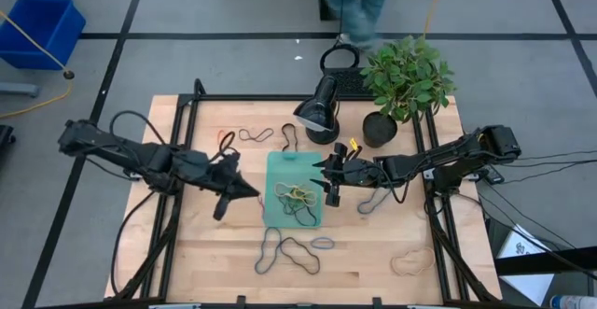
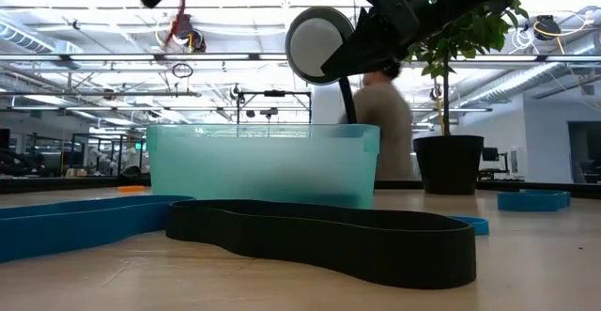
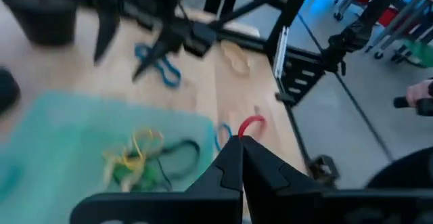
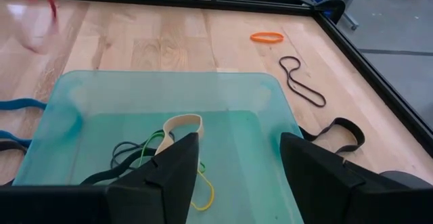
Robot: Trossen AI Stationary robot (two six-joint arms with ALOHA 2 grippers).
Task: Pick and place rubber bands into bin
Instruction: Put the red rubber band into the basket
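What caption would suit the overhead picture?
Right gripper open over the teal bin of rubber bands; left gripper shut beside it.

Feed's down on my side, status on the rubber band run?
Left end effector shut, beside bin, red rubber band held. Right end effector open over bin's edge, empty. Rubber bands piled in bin; loose bands remain on table. Nothing blocking.

Light wooden table top (image 1: 205,253) framed by black rails, shallow translucent teal plastic bin (image 1: 276,171) set at its middle, thin coloured rubber bands (image 1: 285,251) scattered around it, black-potted green plant (image 1: 380,128) placed near the far edge
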